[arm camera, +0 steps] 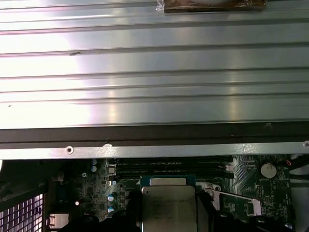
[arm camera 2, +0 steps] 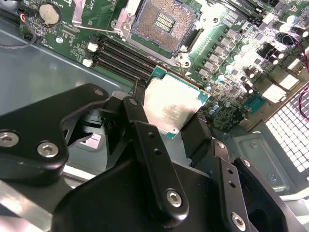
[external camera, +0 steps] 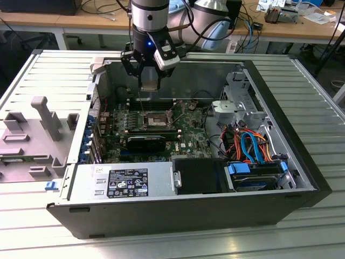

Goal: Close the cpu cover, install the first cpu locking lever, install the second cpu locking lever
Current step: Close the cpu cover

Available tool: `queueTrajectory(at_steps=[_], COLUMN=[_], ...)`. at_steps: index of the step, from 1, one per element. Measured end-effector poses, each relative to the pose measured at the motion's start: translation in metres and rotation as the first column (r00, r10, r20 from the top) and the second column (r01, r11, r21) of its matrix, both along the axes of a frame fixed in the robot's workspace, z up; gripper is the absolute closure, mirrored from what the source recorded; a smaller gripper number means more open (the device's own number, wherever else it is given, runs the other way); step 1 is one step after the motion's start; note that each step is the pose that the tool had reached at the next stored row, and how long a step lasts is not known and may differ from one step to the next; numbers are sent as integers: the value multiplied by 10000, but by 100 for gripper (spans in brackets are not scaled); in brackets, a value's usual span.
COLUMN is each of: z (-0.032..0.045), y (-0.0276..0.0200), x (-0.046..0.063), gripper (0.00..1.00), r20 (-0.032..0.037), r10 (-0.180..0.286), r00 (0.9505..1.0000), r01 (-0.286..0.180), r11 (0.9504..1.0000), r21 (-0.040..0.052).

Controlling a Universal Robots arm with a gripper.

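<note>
Cpu cover (arm camera: 232,201): small silvery frame plate with a square opening, swung open off the socket (arm camera 2: 164,21), whose pins lie bare, on the green board (arm camera 2: 231,53) inside the case (external camera: 188,213). The arm hangs vertical over the socket. The gripper (external camera: 149,81) is clamped on a processor chip (arm camera 2: 171,106), held above the board.

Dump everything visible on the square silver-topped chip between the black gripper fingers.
The square silver-topped chip has a dull metal lid on a thin green board whose edge rims it. The black gripper is shut on it, fingers pressing opposite sides. It hangs above the green motherboard, clear of the open socket of gold contacts, touching nothing else.
</note>
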State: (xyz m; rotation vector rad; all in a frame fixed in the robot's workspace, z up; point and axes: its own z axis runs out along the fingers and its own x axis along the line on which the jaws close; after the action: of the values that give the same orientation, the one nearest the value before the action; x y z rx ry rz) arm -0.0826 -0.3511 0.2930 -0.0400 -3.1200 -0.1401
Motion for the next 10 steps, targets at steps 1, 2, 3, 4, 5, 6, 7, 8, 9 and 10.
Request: queueTrajectory(at_steps=[1, 2, 3, 4, 5, 6, 7, 8, 9, 10], z=[-3, -6, -10, -13, -17, -21, -24, -27, -30, -33], y=[0, 0, 0, 0, 0, 0, 0, 0, 0, 0], x=[-1, -2, -3, -3, -5, -5, -6, -7, -8, -9], gripper=[45, 45, 45, 45, 45, 45, 45, 45, 45, 45], r20=[0, 0, 0, 0, 0, 0, 0, 0, 0, 0], r10=[0, 0, 1, 1, 0, 0, 0, 0, 0, 0], r00=[10000, 10000, 10000, 10000, 10000, 10000, 10000, 10000, 10000, 10000], r01=[0, 0, -1, -1, 0, 0, 0, 0, 0, 0], r11=[10000, 10000, 10000, 10000, 10000, 10000, 10000, 10000, 10000, 10000], r21=[0, -1, 0, -1, 0, 0, 0, -1, -1, -1])
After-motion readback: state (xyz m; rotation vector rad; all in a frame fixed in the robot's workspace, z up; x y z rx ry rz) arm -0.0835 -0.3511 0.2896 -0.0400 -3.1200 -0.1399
